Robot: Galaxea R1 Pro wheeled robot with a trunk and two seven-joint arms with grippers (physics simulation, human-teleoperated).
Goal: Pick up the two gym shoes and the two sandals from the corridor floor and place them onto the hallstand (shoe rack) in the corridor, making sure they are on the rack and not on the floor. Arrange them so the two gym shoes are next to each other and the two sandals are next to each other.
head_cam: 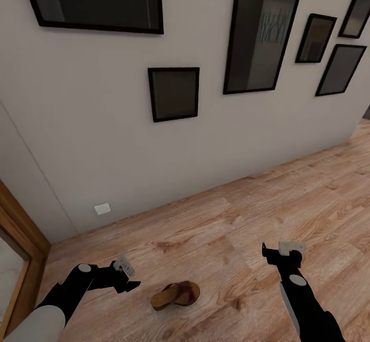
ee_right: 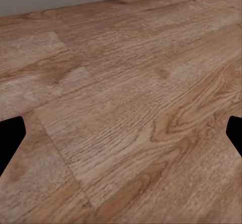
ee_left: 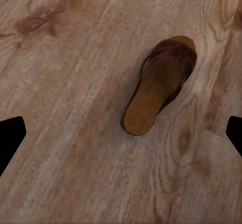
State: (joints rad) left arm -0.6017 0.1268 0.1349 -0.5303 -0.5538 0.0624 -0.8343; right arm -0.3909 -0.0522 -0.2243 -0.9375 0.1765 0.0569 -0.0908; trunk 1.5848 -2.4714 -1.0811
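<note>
While one brown sandal (head_cam: pixel 175 295) is lying flat on the corridor floor (head_cam: pixel 246 213), just beside the wide-open, empty left gripper (head_cam: pixel 128 275), it is looking light and stiff; gripping its sole edges seems best.

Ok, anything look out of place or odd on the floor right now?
One brown sandal lies alone on the corridor floor, upright, between the left pincer and right pincer. It looks intact, only not on a rack. Both pincers are open and empty.
</note>
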